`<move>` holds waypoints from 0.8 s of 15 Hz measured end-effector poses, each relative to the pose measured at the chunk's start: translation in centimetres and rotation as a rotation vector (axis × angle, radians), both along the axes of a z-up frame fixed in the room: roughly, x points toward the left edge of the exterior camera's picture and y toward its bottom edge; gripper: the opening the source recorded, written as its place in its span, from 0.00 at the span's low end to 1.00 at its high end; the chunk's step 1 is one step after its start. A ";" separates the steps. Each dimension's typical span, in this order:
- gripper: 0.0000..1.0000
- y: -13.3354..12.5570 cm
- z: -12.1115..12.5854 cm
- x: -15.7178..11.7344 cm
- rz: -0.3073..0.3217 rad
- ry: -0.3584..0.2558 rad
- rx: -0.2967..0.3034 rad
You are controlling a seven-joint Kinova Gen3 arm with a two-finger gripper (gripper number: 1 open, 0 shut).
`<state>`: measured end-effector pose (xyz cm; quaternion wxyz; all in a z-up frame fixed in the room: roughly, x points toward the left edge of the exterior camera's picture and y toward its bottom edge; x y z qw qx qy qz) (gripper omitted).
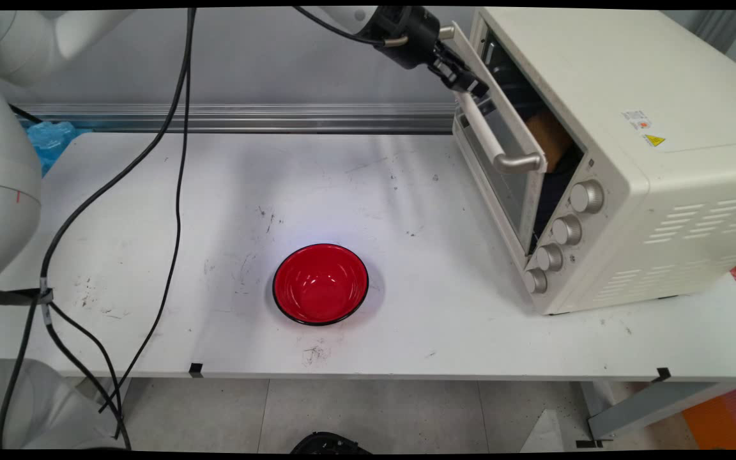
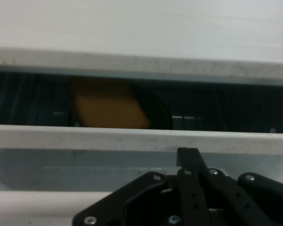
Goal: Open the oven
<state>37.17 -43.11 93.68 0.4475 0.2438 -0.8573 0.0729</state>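
hand [image 2: 188,162] at oven door [image 2: 132,139] top edge | door ajar | orange object [image 2: 108,109] inside

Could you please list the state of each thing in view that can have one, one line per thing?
Toaster oven: upright on the table, at its right end.
Oven door: ajar, tipped partly open at the top.
Orange-brown item: inside the oven, seen through the gap.
Red bowl: upright, empty, standing apart from the oven.
Gripper: at the door's top edge by the handle; jaws' opening not discernible.

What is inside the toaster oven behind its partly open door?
Through the gap above the door of the toaster oven, an orange-brown item shows against the dark interior. The door covers its lower part, so what it is stays unclear.
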 end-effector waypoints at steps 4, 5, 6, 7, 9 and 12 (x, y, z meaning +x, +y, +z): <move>0.00 0.7 -0.5 0.5 -0.008 -0.022 0.007; 0.00 0.8 -0.6 0.6 -0.010 -0.027 0.010; 0.00 0.9 -0.7 0.6 -0.011 -0.030 0.012; 0.00 0.9 -0.8 0.6 -0.011 -0.031 0.013; 0.00 1.2 -1.2 0.6 -0.012 -0.037 0.020; 0.00 1.6 -1.7 0.5 -0.012 -0.041 0.029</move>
